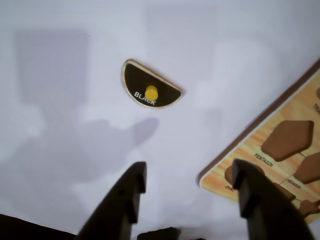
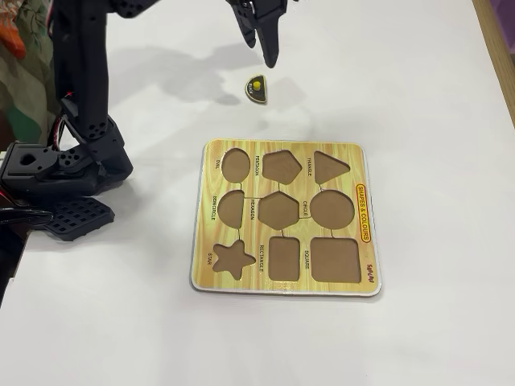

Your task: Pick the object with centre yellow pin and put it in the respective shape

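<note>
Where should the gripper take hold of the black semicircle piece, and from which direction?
Probably by the yellow knob at the centre of the semicircle piece, coming straight down. The piece lies flat on the table, so its thin edge offers little. The gripper hangs open above.

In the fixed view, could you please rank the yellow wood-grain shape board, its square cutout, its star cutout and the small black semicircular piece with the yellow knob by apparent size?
1. Yellow wood-grain shape board
2. Square cutout
3. Star cutout
4. Black semicircular piece with yellow knob; it lies farther from the camera, but is clearly smallest.
</note>
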